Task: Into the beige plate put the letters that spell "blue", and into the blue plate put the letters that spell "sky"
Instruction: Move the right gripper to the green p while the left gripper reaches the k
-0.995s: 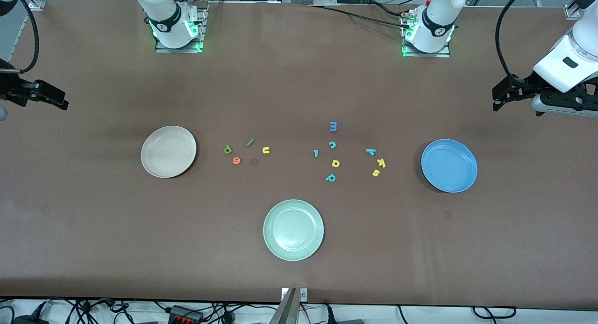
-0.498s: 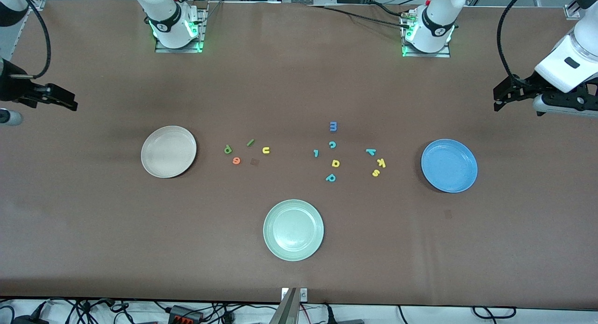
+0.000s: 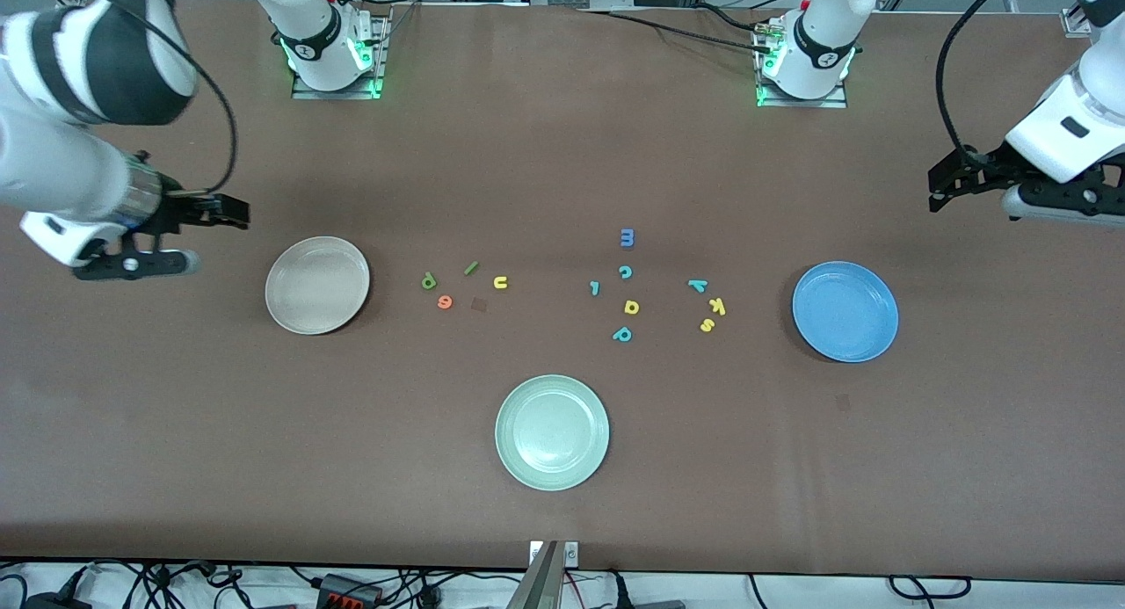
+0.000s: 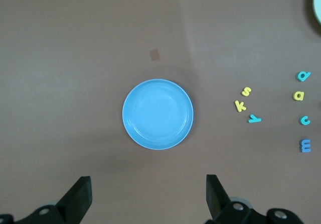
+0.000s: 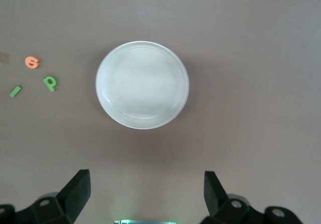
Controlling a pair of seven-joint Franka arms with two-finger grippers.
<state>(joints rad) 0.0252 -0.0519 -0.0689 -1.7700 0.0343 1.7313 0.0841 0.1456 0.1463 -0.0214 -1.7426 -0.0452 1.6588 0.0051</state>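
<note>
The beige plate [image 3: 317, 285] [image 5: 142, 85] lies toward the right arm's end. Beside it are the green b [image 3: 429, 280], green l [image 3: 471, 267], yellow u [image 3: 500, 282] and orange e [image 3: 445, 302]. The blue plate [image 3: 845, 311] [image 4: 158, 114] lies toward the left arm's end, with the yellow s [image 3: 707, 325], yellow k [image 3: 718, 307] and teal y [image 3: 697, 285] beside it. My right gripper [image 3: 230, 212] [image 5: 145, 194] hangs open and empty over bare table beside the beige plate. Open and empty too, my left gripper [image 3: 942, 185] [image 4: 148, 194] hovers over the table by the blue plate.
A pale green plate [image 3: 552, 432] sits nearest the front camera, mid-table. Spare letters lie in the middle: blue m [image 3: 627, 237], teal c [image 3: 625, 271], teal hooked bar [image 3: 595, 287], yellow a [image 3: 631, 307], teal looped letter [image 3: 622, 334]. Both arm bases stand along the table edge farthest from the camera.
The right arm has swung in from the table's end toward the beige plate. The left arm has barely shifted. No letter or plate has moved.
</note>
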